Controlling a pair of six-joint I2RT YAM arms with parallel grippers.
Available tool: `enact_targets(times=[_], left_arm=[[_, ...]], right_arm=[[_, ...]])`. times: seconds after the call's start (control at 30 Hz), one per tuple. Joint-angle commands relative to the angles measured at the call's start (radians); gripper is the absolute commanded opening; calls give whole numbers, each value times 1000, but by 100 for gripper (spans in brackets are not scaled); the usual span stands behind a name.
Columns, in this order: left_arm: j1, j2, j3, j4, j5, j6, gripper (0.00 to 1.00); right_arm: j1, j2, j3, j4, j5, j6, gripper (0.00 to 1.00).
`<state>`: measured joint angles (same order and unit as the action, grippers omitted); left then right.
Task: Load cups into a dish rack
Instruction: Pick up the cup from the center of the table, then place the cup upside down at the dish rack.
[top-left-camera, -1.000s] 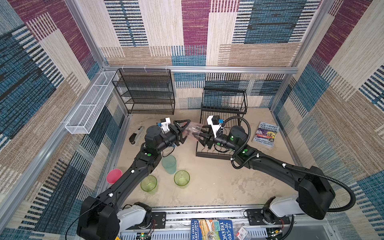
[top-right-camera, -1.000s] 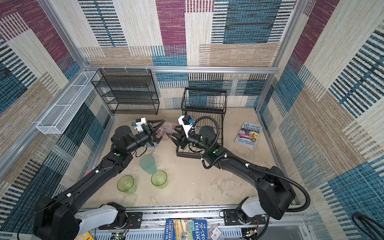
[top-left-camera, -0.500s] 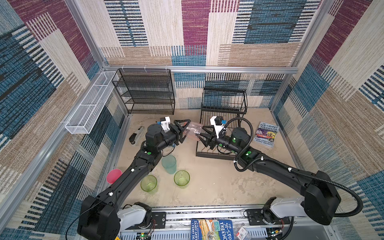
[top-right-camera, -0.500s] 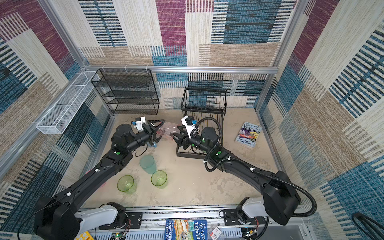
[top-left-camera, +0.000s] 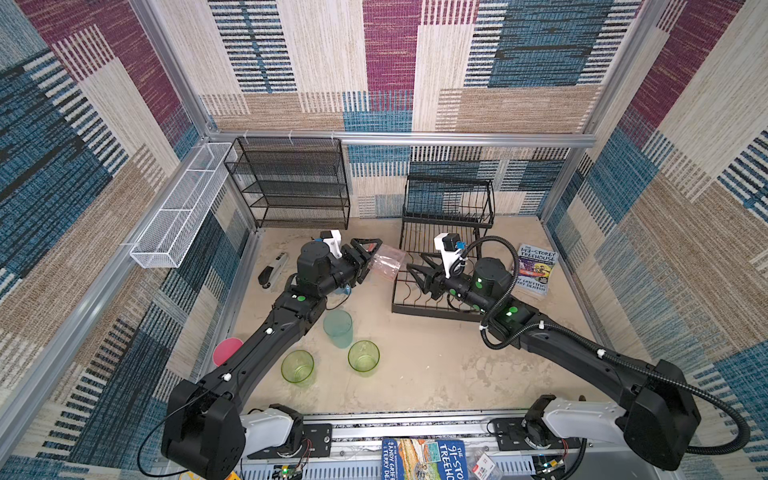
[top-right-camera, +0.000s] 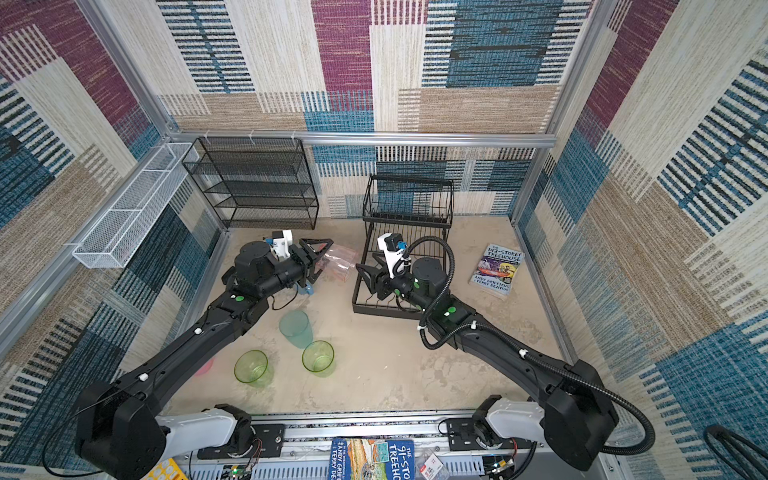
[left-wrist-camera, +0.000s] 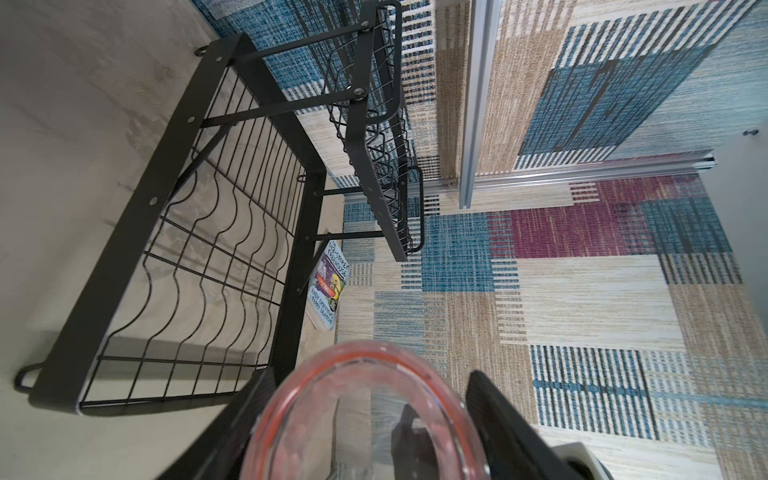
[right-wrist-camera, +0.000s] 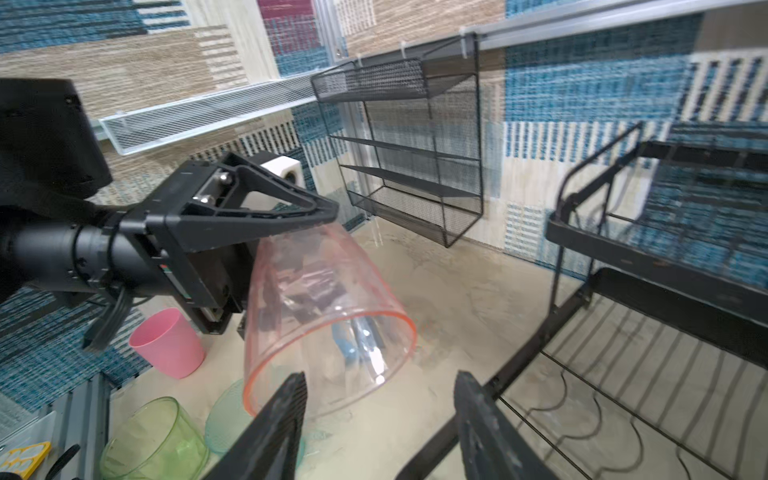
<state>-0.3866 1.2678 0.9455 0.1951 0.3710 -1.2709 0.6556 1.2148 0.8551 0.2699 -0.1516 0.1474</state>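
left gripper (top-left-camera: 371, 258): clamps translucent peach-pink plastic cup (right-wrist-camera: 328, 316), held sideways
right gripper (right-wrist-camera: 380, 376): jaws wide, empty
opaque pink cup (right-wrist-camera: 168, 343): whole in right wrist view, partly hidden in top views

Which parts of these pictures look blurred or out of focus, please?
Left wrist view: the peach-pink cup is out of focus near the lens, the dish rack sharp; right wrist view: the dish rack is blurred, the cup crisp; both top views: sharp, evenly lit.
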Motion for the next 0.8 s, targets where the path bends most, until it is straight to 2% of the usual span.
enact_targets(times=[0.0,0.2,0.5,0.77], left_arm=[[-3,15,12,-24,-41,126,57],[-44,58,19,-10,-125,307,56],[-206,147,58,31,-266,611,55],[-338,233,48,82,-437,852,55]], right_arm=[[-35,-50,-26,-82,59,52,60],[-137,-114,-43,-200,108,114,60],[-282,-180,-84,-264,74,144,60],[-342,-222,-124,-252,34,136,60]])
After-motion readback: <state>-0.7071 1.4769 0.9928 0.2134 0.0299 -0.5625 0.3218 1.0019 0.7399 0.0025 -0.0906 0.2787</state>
